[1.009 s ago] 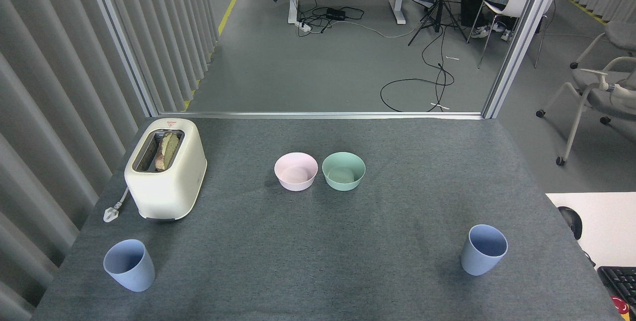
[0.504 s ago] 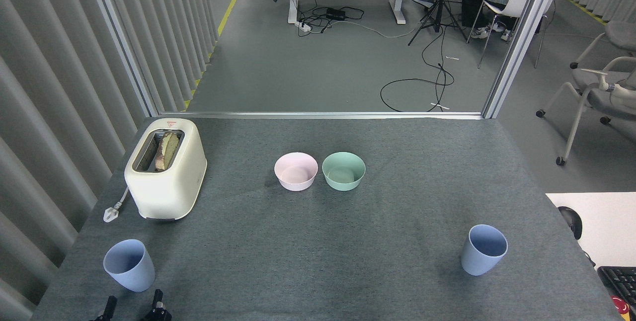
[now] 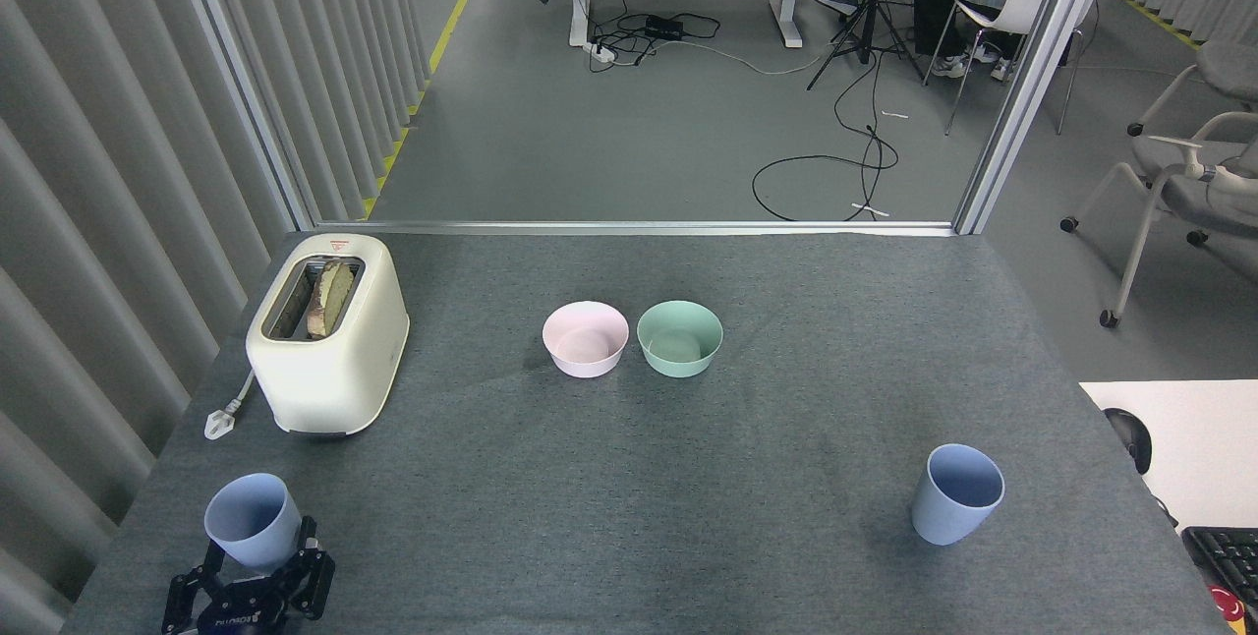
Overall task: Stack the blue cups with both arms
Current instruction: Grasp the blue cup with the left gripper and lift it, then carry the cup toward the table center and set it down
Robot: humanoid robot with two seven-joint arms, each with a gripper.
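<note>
Your left pincer (image 3: 257, 566) spreads wide around the left blue cup (image 3: 252, 522), seemingly without touching it.

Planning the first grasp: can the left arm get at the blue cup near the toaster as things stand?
Probably yes. The left gripper sits open at the base of the left blue cup, a finger on either side. The toaster stands farther back, clear of the approach.

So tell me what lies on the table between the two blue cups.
Head view: nothing. Between the left blue cup and the right blue cup runs only bare grey table. The bowls and toaster stand farther back.
</note>
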